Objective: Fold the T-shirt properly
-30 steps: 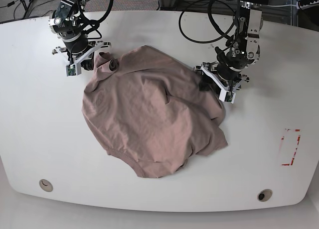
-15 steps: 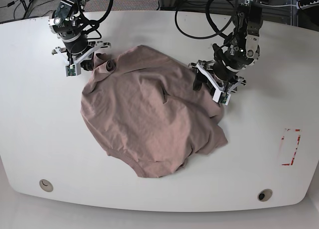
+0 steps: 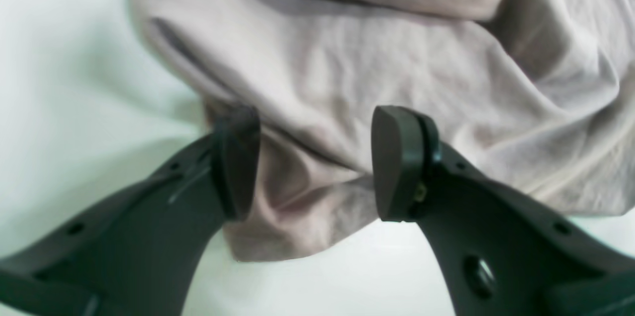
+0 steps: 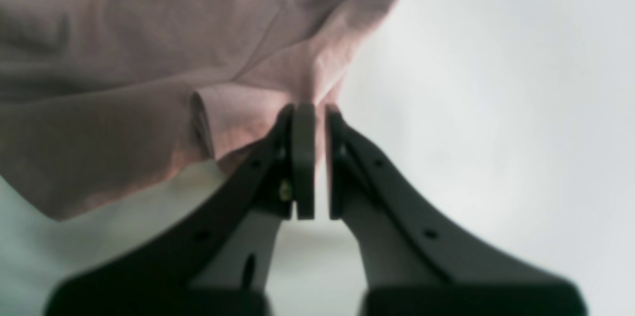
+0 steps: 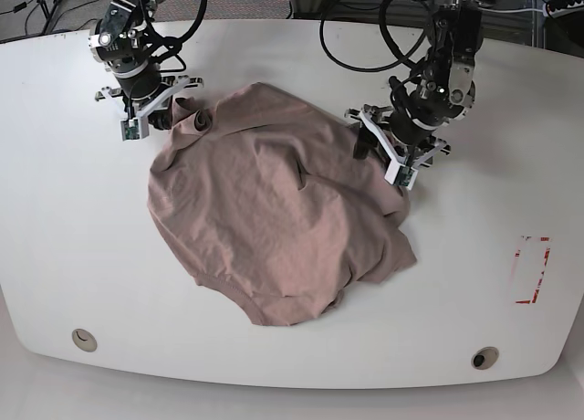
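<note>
In the base view the dusty pink-brown, wrinkled cotton T-shirt (image 5: 274,210) lies in a rumpled, roundish heap on the middle of the white oval table (image 5: 73,256), not yet spread flat, so the work looks to be at the opening stage: taking hold of two far edges to pull the garment out before any fold. The right gripper (image 5: 151,117) sits at the heap's upper left corner, the left gripper (image 5: 391,155) at its upper right edge. In the left wrist view the left gripper's dark pads (image 3: 392,162) stand well apart, straddling a fold of fabric without pinching it; the next move calls for closing on that fold, I judge. In the right wrist view the right gripper (image 4: 315,157) has its jaws nearly together with a thin pinch of cloth between them. Sleeves, neckline and hem are hard to tell apart in the crumpled mass, and both wrist views are soft and blurred.
</note>
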Controlling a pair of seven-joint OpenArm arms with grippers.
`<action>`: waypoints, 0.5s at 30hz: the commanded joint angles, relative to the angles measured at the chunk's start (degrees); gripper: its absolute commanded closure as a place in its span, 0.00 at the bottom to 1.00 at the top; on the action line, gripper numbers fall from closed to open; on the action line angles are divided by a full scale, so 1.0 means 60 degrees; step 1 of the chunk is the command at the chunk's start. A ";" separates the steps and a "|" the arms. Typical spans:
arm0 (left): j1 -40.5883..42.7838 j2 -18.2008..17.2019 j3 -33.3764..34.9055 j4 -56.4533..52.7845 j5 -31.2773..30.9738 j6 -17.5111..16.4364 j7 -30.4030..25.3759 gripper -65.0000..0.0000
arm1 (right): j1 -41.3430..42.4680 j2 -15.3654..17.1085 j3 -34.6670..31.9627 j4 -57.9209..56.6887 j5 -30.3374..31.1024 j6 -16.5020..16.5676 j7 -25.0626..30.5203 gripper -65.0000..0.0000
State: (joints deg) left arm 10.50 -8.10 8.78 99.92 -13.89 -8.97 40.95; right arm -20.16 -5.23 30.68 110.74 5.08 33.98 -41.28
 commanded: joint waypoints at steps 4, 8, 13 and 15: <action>-0.0198 -0.0005 0.0058 -0.0055 0.0013 0.0034 -0.0002 0.49 | -0.0006 0.0006 0.0012 0.0305 0.0144 0.0183 0.0138 0.95; -0.0269 -0.0023 0.0077 -0.0043 -0.0067 0.0053 -0.0007 0.49 | -0.0017 -0.0010 0.0008 0.0365 0.0161 0.0256 0.0111 0.96; -0.0269 -0.0027 -0.0117 -0.0101 -0.0156 0.0024 -0.0020 0.48 | 0.0003 -0.0018 0.0048 0.0336 0.0158 0.0201 0.0152 0.96; -0.0269 -0.0031 -0.0143 -0.0083 -0.0168 0.0016 -0.0064 0.48 | 0.0013 -0.0012 0.0054 0.0316 0.0160 0.0199 0.0146 0.96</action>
State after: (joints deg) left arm 9.39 -8.14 8.14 98.54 -14.50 -8.84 42.00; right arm -20.21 -5.56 30.76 111.48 5.17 34.76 -41.80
